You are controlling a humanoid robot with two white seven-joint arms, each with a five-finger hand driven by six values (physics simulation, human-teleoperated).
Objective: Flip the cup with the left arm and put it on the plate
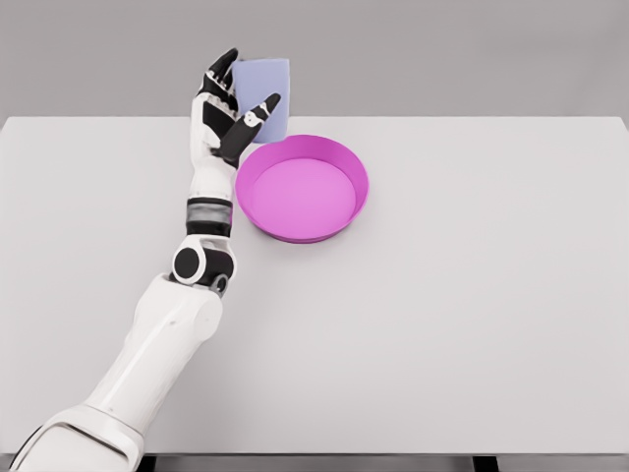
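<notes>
A pale lavender cup is held up above the table behind the rim of the plate, and my left hand is shut on it, thumb across its front and fingers along its left side. The cup stands roughly upright; which end is open cannot be told. The magenta plate, a shallow round dish, lies on the table just right of and below the hand. Nothing lies in it. My left arm rises from the lower left corner to the hand.
The white table fills most of the view, with its far edge just behind the plate and its front edge at the bottom of the picture. A grey wall stands behind it.
</notes>
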